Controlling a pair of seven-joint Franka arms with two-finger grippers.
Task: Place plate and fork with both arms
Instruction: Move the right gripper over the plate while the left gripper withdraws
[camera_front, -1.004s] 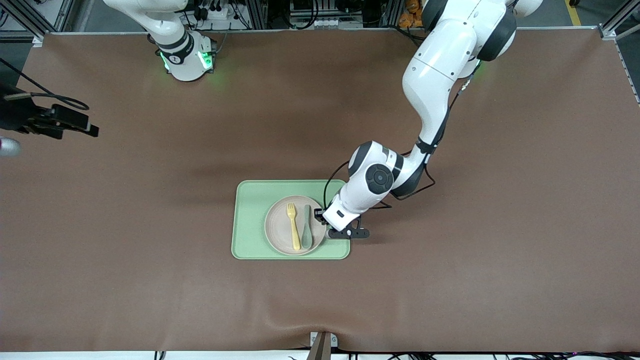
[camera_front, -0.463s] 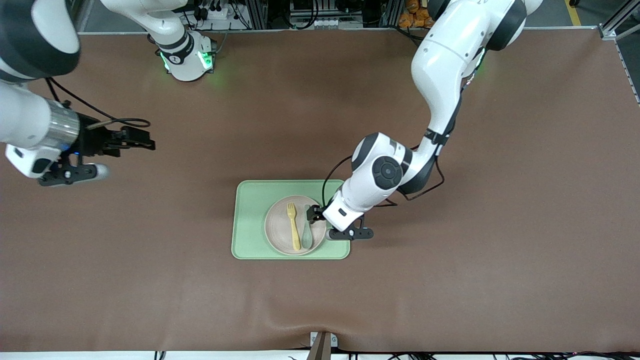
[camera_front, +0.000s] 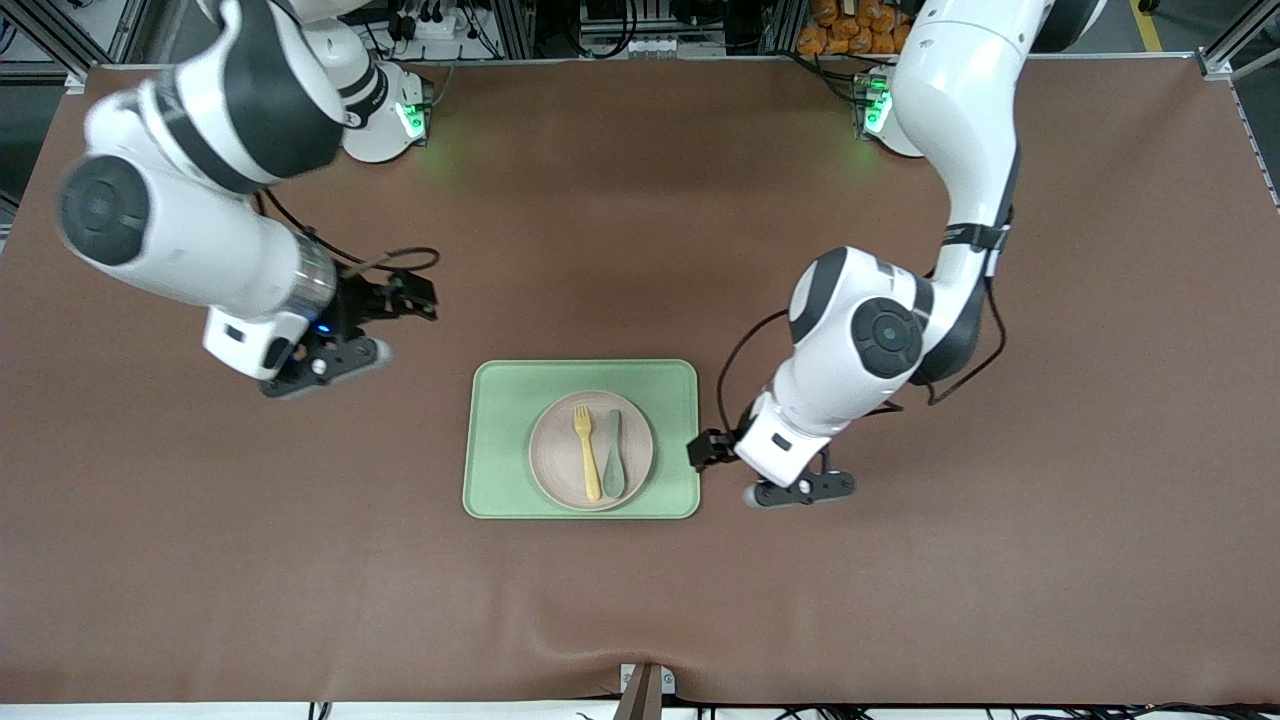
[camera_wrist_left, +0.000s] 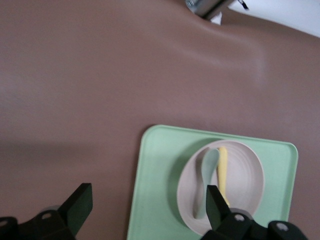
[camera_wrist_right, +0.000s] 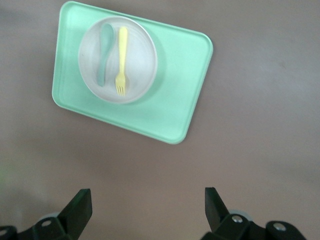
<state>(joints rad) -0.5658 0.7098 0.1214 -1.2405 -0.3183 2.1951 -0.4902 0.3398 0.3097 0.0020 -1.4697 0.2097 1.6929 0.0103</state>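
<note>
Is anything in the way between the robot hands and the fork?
Nothing visible. The fork lies bare on the plate beside the spoon, on the tray. The left gripper hangs open at the tray's edge; the right gripper is open over bare table.

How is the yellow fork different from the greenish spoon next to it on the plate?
The fork is pale yellow; the spoon is grey-green. The fork ends in short tines; the spoon ends in a smooth rounded bowl. Both lie flat, side by side on the plate, are about equally long, and neither is held.
</note>
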